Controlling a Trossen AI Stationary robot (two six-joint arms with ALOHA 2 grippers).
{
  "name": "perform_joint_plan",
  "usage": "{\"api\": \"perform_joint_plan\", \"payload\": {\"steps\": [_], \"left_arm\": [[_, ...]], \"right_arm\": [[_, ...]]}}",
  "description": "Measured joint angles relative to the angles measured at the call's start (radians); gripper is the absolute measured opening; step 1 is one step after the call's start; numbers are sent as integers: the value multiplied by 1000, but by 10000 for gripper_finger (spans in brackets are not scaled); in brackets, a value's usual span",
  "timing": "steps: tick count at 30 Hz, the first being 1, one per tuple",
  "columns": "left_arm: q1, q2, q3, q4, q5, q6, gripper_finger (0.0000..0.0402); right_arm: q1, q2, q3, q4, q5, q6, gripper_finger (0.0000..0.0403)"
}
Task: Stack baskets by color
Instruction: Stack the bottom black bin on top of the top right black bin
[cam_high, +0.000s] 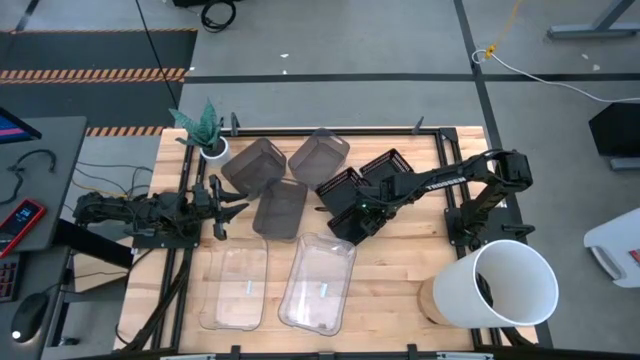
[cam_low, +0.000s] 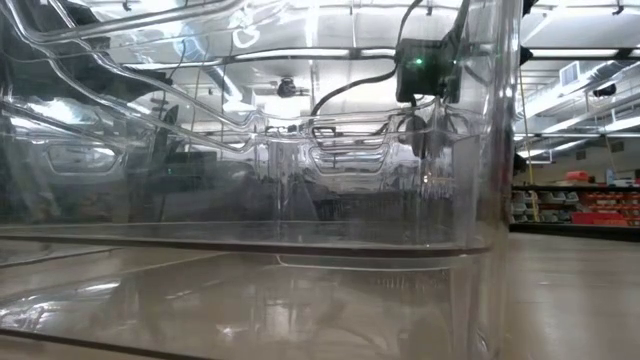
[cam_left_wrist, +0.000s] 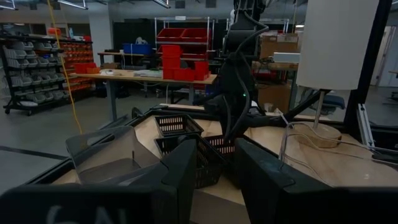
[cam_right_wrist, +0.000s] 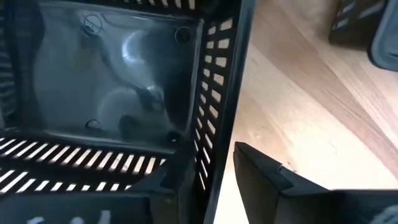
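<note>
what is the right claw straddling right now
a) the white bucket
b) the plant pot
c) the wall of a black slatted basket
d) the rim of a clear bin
c: in the right wrist view the right claw has one finger inside the black slatted basket and the other outside over the bare table, with the slatted wall between them.

In the low view a clear basket (cam_low: 250, 150) stood right against the lens, its top and left side cut off, and through its walls everything behind looked warped and hazy. In the right wrist view only part of a black slatted basket (cam_right_wrist: 124, 81) fitted in, cropped at the top and left, and one of the fingers (cam_right_wrist: 280, 180) was cut by the lower edge. From above, the white bucket (cam_high: 505, 285) hid part of the desk (cam_high: 400, 270) beneath it.
</note>
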Motion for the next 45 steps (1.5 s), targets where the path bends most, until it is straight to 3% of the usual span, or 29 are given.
{"api": "perform_joint_plan", "payload": {"steps": [11, 20, 28, 34, 45], "left_arm": [[0, 0, 0, 0, 0, 0, 117], [0, 0, 0, 0, 0, 0, 117], [0, 0, 0, 0, 0, 0, 117], [0, 0, 0, 0, 0, 0, 117], [0, 0, 0, 0, 0, 0, 117]], "right_arm": [[1, -2, 0, -12, -36, -11, 9], [-4, -31, 69, -167, -36, -34, 7], [-14, -152, 119, -263, 27, -12, 6], [-23, -265, 119, -279, -9, -19, 5], [-198, -454, 121, -316, 11, -34, 5]]}}
